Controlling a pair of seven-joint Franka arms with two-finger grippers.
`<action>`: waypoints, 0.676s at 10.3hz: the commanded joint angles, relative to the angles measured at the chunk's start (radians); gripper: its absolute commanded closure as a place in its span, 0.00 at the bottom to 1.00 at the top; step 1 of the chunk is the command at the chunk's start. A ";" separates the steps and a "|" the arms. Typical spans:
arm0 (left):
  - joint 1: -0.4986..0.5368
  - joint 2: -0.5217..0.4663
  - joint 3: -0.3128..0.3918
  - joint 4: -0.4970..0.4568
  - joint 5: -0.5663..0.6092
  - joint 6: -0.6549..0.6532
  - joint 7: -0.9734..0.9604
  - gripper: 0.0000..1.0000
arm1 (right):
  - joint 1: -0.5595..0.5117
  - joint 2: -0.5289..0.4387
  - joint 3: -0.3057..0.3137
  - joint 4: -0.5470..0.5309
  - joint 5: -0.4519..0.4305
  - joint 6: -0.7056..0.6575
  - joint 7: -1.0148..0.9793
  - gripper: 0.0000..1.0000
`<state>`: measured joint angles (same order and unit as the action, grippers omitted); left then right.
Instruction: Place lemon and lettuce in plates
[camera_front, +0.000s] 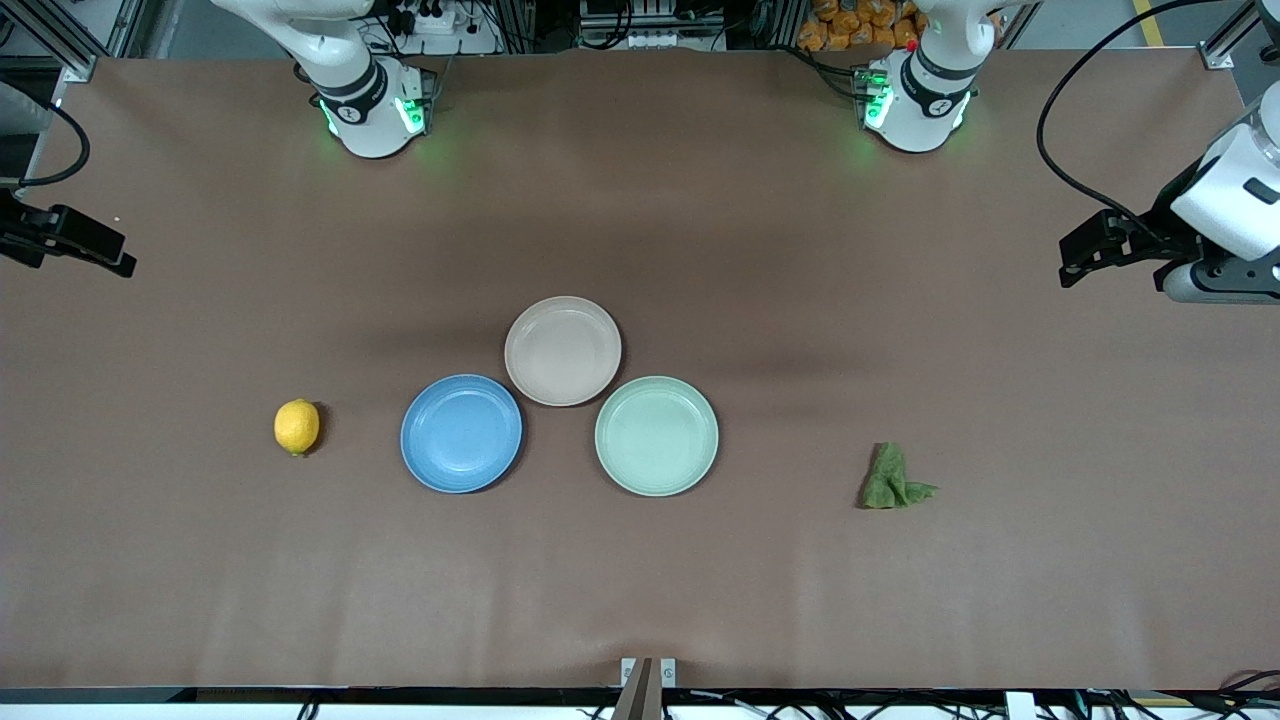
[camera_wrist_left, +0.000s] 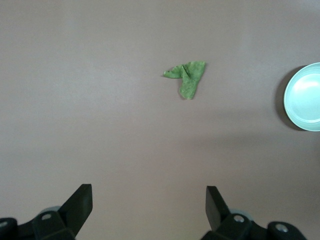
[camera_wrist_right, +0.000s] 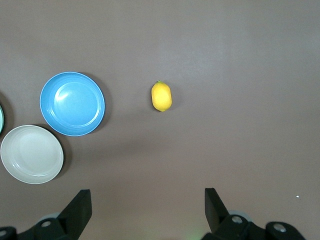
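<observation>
Both arms wait, nothing placed.
I'd centre the spread right gripper (camera_wrist_right: 145, 212) over the lemon (camera_front: 297, 427); left gripper (camera_wrist_left: 149, 210) spread above the lettuce (camera_front: 893, 480).

Both arms are glossy white with black joint bands, and green lights glow at their bases. End effectors are black: the left end effector (camera_front: 1080, 262) trails a black cable, and the right end effector (camera_front: 95, 250) matches.

lemon (camera_front: 297, 427), lettuce (camera_front: 893, 480) unobstructed, 3 plates (camera_front: 563, 350) clustered
</observation>
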<state>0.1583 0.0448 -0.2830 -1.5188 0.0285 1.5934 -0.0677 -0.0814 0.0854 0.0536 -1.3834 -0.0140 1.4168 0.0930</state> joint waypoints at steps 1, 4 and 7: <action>0.013 0.001 -0.001 0.000 0.017 0.008 0.017 0.00 | -0.001 0.000 -0.001 0.006 0.011 0.002 0.011 0.00; 0.021 0.001 0.031 0.000 0.025 0.008 0.019 0.00 | -0.001 0.000 -0.001 0.006 0.009 0.002 0.010 0.00; 0.021 0.007 0.030 0.000 0.025 0.007 0.019 0.00 | -0.003 0.002 -0.001 0.001 0.009 0.001 0.010 0.00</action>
<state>0.1799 0.0531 -0.2495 -1.5192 0.0357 1.5958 -0.0677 -0.0815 0.0858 0.0527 -1.3834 -0.0140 1.4170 0.0930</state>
